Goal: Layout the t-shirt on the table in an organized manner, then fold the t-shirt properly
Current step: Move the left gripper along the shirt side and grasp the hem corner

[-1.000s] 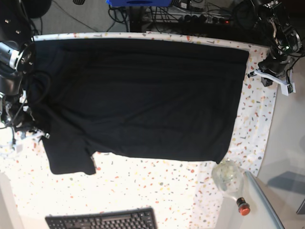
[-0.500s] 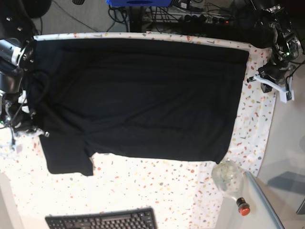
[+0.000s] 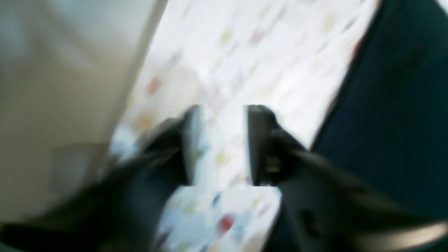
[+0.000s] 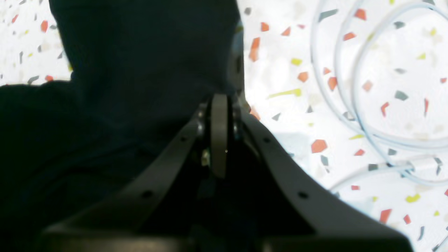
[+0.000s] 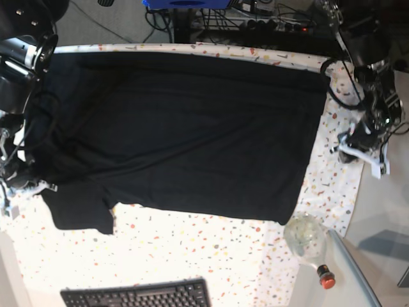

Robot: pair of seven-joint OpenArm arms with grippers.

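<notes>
**At the table's 2 ends: one grip taken, one made ready**

At the near edge of the base view, a black keyboard (image 5: 136, 295) and a clear glass bottle (image 5: 305, 238) are seen lying clear of the work. Just beyond them, the t-shirt (image 5: 185, 134) is spread flat across most of the table (image 5: 192, 252), its hem toward the left arm's side and a short sleeve (image 5: 78, 211) hanging down at the right arm's side.

Compared with 1 second ago, the whole garment is found shifted toward the right arm: the hem corner nearest the bottle is drawn inward, and the sleeve lies closer to the table's end. In the right wrist view, the right gripper (image 4: 219, 105) is shown with its jaws pressed together at the edge of the dark cloth, so the fabric is judged to be pinched there, where wide-spread jaws were recorded shortly before. At the far side, the left gripper (image 3: 220, 143) is seen with its jaws parted over bare speckled cloth, nothing between them, the t-shirt's edge lying just beside it; a grasp is therefore judged to be in preparation.

The layout stage is judged nearly complete; no fold is yet made. The fabric appears matte, plain black, soft, with only shallow wrinkles.
</notes>
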